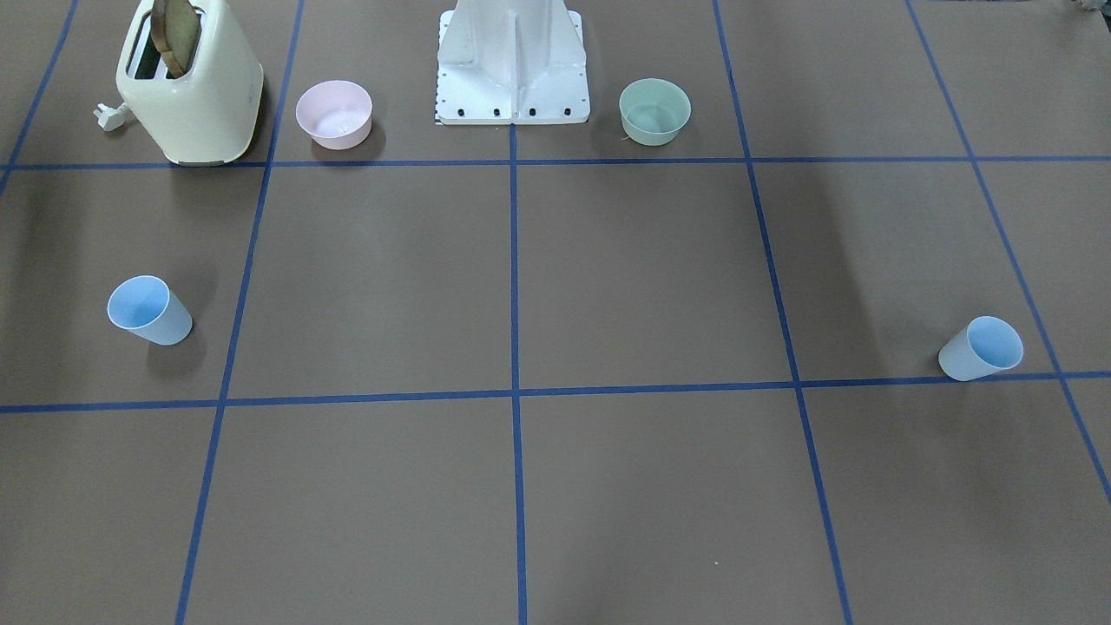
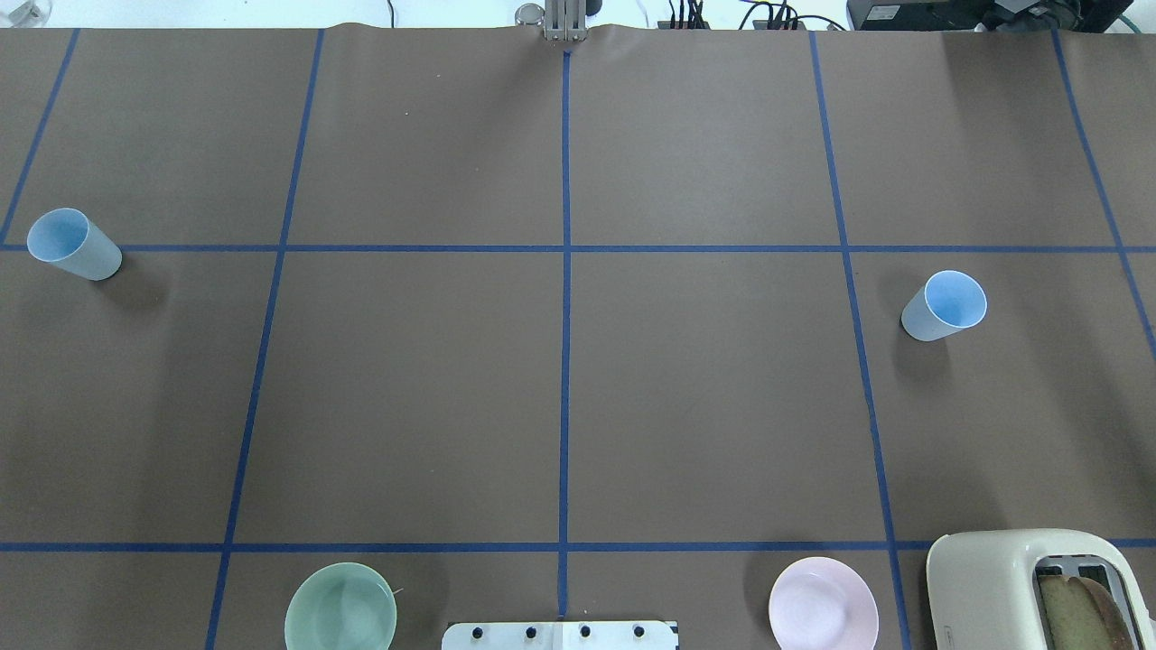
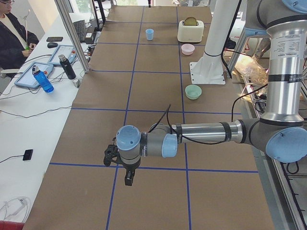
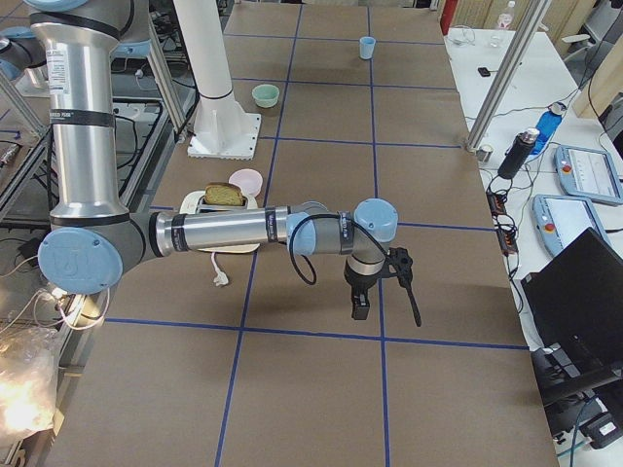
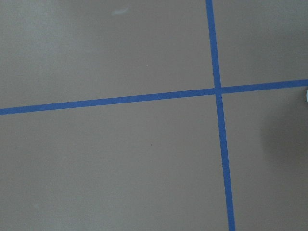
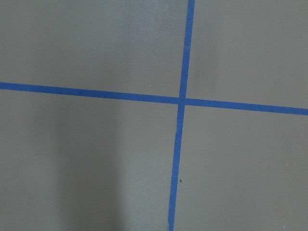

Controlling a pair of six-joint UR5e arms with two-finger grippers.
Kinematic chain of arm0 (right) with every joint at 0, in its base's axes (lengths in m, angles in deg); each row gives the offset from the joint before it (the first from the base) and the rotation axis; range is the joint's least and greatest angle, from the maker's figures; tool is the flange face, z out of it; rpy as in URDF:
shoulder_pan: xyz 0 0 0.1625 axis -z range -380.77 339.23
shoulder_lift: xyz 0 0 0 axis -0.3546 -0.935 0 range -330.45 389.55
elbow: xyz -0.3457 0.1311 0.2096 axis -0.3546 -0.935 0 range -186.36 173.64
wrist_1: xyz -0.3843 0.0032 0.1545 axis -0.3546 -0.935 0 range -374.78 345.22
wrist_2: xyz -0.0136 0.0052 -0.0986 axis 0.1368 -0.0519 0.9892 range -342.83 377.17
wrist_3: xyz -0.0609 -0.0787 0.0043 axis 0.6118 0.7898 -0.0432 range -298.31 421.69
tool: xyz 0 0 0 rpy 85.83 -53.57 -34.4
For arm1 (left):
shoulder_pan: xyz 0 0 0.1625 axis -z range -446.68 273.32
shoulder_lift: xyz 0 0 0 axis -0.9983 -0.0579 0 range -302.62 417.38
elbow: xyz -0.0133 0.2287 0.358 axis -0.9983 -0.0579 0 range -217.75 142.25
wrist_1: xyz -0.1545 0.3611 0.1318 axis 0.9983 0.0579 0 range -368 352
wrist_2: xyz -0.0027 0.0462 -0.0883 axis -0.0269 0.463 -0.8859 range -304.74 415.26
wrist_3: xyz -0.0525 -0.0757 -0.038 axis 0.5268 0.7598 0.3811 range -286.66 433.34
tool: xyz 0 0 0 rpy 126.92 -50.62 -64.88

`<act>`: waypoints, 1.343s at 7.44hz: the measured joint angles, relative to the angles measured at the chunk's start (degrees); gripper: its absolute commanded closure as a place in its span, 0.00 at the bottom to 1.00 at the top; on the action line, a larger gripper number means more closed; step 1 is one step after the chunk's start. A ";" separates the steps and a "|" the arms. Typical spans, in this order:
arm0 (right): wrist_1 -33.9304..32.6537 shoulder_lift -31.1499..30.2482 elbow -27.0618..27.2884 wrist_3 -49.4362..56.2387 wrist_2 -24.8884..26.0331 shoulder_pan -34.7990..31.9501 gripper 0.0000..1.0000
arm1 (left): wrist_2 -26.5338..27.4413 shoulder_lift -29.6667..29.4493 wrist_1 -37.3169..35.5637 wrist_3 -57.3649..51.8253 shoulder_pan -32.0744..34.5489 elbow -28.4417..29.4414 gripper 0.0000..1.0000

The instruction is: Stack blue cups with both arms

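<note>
I am working over the wide bench with my left arm and right arm each hanging stretched out above it. I am judging this to be the first reach, since both cups are standing apart and nothing is stacked yet. My left claw and right claw are showing only in the side cameras, so I cannot tell whether they are spread or pressed together. The left blue cup is standing upright near my left edge, and the right blue cup is standing upright well apart, toward my right. I am planning to come down square over each, pinching one wall just under the rim, lightly, because thin plastic is likely flexing and slipping. One cup is then needing a straight, mouth-up lowering into the other. The bench is looking like matte brown paper gridded with blue tape. The cups are looking smooth, tapered and handleless, brighter blue inside.
</note>
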State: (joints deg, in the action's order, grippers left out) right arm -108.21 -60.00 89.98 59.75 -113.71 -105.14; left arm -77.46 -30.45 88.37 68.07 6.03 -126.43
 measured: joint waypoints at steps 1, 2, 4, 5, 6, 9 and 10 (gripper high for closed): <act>0.00 -0.08 0.00 0.00 0.00 0.00 0.00 | 0.00 0.09 -0.11 0.02 0.00 -0.43 0.01; 0.00 -0.18 -0.01 0.00 0.00 0.00 0.00 | 0.02 0.15 -0.24 0.05 -0.02 -1.08 0.01; 0.00 -0.31 -0.01 0.00 0.00 0.00 0.00 | 0.07 0.20 -0.28 0.08 -0.06 -1.64 0.01; 0.00 -0.34 -0.01 0.00 0.00 0.00 0.00 | 0.08 0.10 -0.25 0.13 -0.06 -1.76 0.01; 0.02 -0.34 0.03 0.00 0.00 0.00 0.00 | 0.09 -0.17 -0.19 0.26 -0.07 -1.97 0.01; 0.08 0.24 0.15 0.00 0.04 0.00 0.00 | 0.40 -0.80 6.98 0.59 -0.14 -1.96 0.01; 0.08 0.66 0.22 -0.02 0.11 0.00 0.00 | 0.41 -2.22 11.99 0.63 -0.29 -0.83 0.01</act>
State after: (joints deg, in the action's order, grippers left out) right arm -108.12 -59.34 90.20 59.74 -113.59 -105.14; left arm -77.05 -32.67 100.36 68.70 5.73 -127.26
